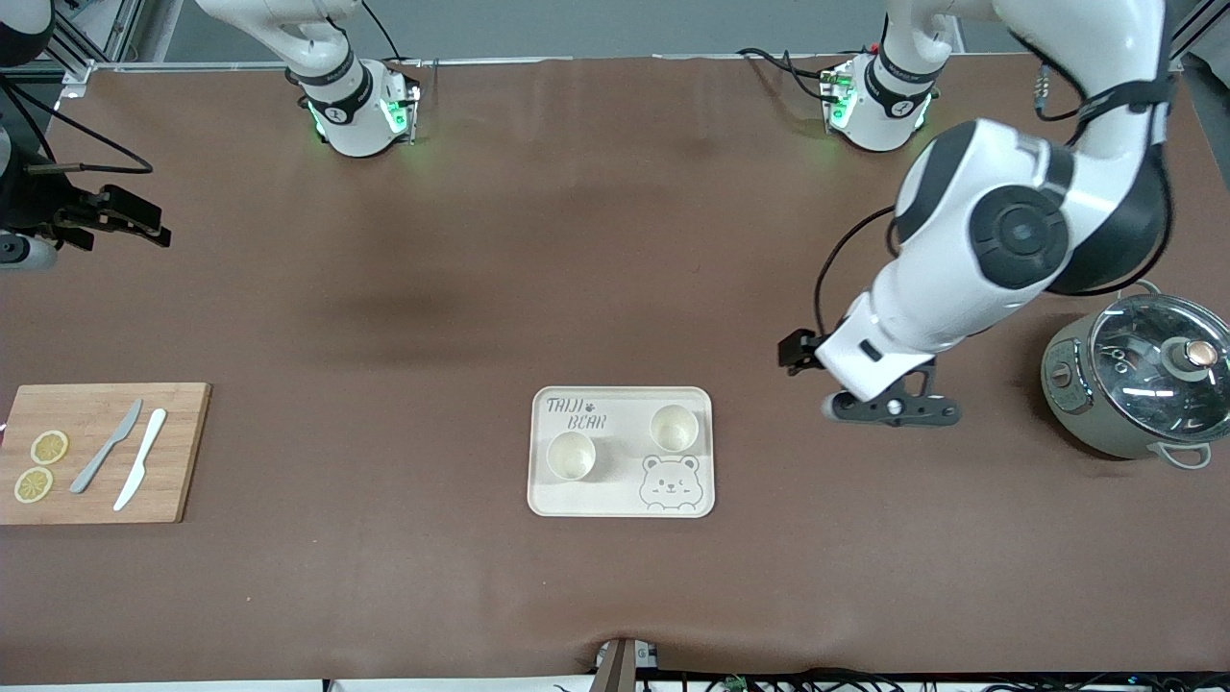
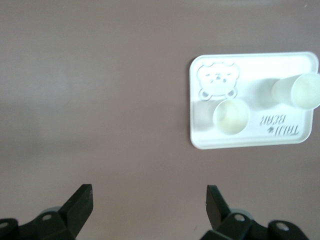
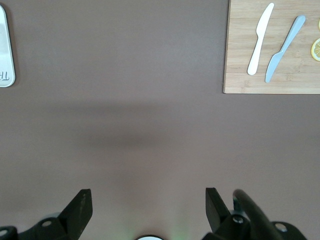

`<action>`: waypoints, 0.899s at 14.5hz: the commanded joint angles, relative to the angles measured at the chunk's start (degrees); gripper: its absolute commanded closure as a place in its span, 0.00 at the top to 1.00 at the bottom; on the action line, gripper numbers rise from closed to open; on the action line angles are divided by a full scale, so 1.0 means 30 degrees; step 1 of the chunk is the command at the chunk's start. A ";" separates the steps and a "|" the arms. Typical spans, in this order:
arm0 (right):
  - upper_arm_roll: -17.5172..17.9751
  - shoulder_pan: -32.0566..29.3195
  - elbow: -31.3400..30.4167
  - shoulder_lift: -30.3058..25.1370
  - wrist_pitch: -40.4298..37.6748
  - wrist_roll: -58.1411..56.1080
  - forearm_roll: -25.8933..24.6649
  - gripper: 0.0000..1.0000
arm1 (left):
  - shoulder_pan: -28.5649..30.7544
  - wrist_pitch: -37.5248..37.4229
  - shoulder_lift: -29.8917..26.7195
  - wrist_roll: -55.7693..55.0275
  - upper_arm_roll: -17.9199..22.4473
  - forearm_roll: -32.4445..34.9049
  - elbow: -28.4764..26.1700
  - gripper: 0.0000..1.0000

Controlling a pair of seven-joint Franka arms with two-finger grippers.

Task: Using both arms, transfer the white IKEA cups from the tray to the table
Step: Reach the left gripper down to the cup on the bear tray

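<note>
The left gripper (image 1: 896, 408) is wide open and holds nothing; it hangs over bare table between the tray (image 1: 622, 505) and the pot (image 1: 1134, 384); the right gripper (image 1: 110, 219) is wide open too — empty, over the table edge at the right arm's end, probably waiting. Both white IKEA cups (image 1: 571, 455) (image 1: 673, 428) stand on the tray, one at about two o'clock from the other. Only the right wrist view shows the cutting board (image 3: 270, 75) up close — two knives (image 3: 260, 39) (image 3: 285, 48).

bare worktop (image 1: 577, 288) all round the tray (image 1: 622, 500); pot (image 1: 1139, 384) stands beside the left hand (image 1: 894, 408); cutting board (image 1: 101, 452) well apart.
</note>
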 commanded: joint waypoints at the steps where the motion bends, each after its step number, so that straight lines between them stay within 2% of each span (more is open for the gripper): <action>1: 0.0224 -0.0259 -0.0171 -0.0134 0.0155 -0.0184 -0.0235 1.00 | -0.1077 0.1503 0.1183 -0.1306 0.0276 -0.0102 0.0756 1.00; 6: 0.0282 -0.0026 0.0296 0.0218 0.0243 0.0050 -0.0264 1.00 | -0.2397 0.4376 0.3732 -0.2015 0.0832 0.0015 0.0727 1.00; 8: 0.0341 0.0034 0.1608 0.1121 -0.0048 0.0371 0.0055 1.00 | -0.3304 0.5490 0.4671 -0.2073 0.1445 0.0015 0.0698 1.00; 11: 0.0488 0.1930 0.3134 0.2382 0.0037 0.3845 0.0145 1.00 | -0.3572 0.6779 0.6106 -0.2335 0.1625 -0.0073 0.0698 1.00; 13: 0.0459 0.3105 0.4042 0.3289 0.0212 0.6455 0.1368 1.00 | -0.3892 0.7339 0.6723 -0.2687 0.1654 -0.0044 0.0668 1.00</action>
